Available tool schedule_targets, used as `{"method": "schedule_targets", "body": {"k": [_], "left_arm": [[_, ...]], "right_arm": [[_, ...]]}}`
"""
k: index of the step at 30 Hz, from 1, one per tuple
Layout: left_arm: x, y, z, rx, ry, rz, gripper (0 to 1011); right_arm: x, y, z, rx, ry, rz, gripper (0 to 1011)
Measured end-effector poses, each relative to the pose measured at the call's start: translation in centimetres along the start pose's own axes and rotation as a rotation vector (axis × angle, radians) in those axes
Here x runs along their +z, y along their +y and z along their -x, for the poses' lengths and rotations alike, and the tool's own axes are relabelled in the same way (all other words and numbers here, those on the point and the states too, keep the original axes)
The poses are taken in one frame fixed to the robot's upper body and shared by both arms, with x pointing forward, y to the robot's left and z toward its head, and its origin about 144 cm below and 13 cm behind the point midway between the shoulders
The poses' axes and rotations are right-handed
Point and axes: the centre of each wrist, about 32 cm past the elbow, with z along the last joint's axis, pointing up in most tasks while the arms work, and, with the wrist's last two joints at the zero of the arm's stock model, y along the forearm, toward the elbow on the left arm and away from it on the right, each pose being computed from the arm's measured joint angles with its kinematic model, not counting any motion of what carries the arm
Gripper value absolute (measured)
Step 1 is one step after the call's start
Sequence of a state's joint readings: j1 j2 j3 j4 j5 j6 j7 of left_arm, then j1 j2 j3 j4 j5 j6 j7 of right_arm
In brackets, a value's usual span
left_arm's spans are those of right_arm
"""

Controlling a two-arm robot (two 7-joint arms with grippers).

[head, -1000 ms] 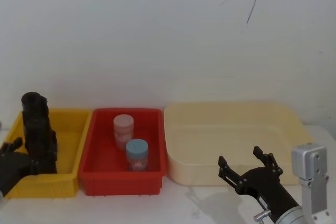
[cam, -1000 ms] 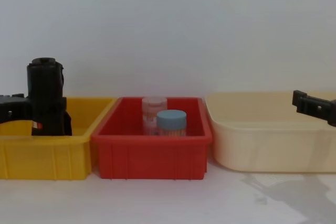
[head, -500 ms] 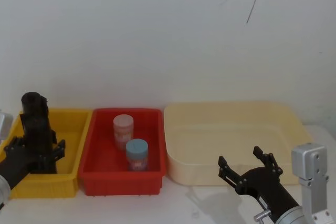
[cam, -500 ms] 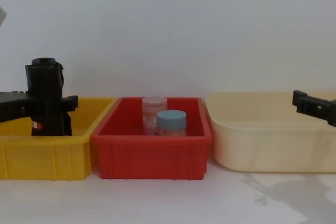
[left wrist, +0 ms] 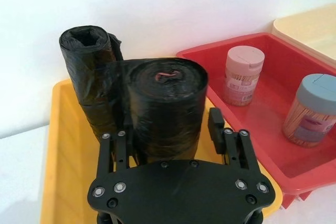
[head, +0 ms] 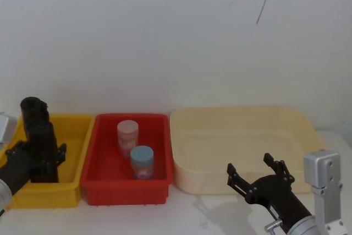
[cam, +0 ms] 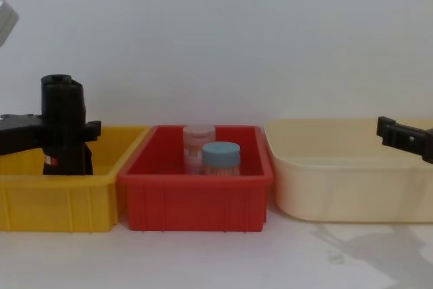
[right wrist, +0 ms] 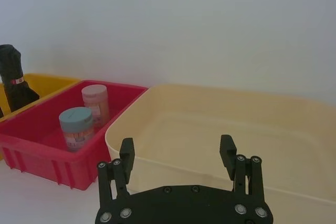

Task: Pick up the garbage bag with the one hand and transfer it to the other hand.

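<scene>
Three bins stand in a row: the cream bin [head: 242, 122] on the right, the red bin [head: 124, 193] in the middle, the yellow bin [head: 41, 196] on the left. The right claw [head: 250, 164] hovers before the cream bin, fingers spread and holding nothing.

The left claw [left wrist: 164, 129] reaches into the yellow bin and straddles the garbage bag [left wrist: 165, 108]. It is not clamped; a gap shows on one side. The bag stands upright, touching a slimmer roll [left wrist: 86, 51].

Progress: approach done. Grip, lift and handover remain.

A pink jar [head: 127, 136] and a blue-lidded jar [head: 142, 160] sit in the red bin.

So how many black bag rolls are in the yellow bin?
2. The thick roll stands between the left gripper's open fingers; the slimmer roll stands against it, just behind. More could hide behind them.
</scene>
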State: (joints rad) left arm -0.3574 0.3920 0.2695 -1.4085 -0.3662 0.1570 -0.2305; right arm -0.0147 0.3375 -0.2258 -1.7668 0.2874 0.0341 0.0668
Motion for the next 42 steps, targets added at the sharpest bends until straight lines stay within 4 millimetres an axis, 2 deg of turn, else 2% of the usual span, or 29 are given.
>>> {"method": "schedule_targets", "body": {"k": [3, 4, 7, 8, 22, 32, 35, 37, 39, 42], "left_arm": [[0.0, -0.1, 0.0, 0.0, -0.002, 0.0, 765], [0.0, -0.1, 0.0, -0.001, -0.003, -0.001, 711], [0.1, -0.1, 0.0, -0.001, -0.006, -0.001, 646], [0.1, -0.1, 0.0, -0.001, -0.006, -0.001, 588], [0.8, -0.1, 0.0, -0.014, -0.019, 0.019, 486], [4.3, 0.3, -0.1, -0.041, -0.061, 0.116, 477], [6.2, 0.5, -0.2, -0.05, -0.08, 0.161, 477], [6.6, 0.5, -0.2, -0.052, -0.083, 0.168, 477], [8.1, 0.5, -0.2, -0.065, -0.092, 0.195, 477], [9.1, 0.4, -0.2, -0.079, -0.091, 0.206, 477]], "right_arm": [[0.0, 0.0, 0.0, 0.0, 0.0, 0.0, 999], [0.0, 0.0, 0.0, 0.0, 0.0, 0.0, 1000], [0.0, 0.0, 0.0, 0.0, 0.0, 0.0, 1000], [0.0, 0.0, 0.0, 0.0, 0.0, 0.0, 1000], [0.0, 0.0, 0.0, 0.0, 0.0, 0.0, 1000], [0.0, 0.0, 0.0, 0.0, 0.0, 0.0, 1000], [0.0, 0.0, 0.0, 0.0, 0.0, 0.0, 1000], [0.0, 0.0, 0.0, 0.0, 0.0, 0.0, 1000], [0.0, 0.0, 0.0, 0.0, 0.0, 0.0, 1000], [0.0, 0.0, 0.0, 0.0, 0.0, 0.0, 999]]}}
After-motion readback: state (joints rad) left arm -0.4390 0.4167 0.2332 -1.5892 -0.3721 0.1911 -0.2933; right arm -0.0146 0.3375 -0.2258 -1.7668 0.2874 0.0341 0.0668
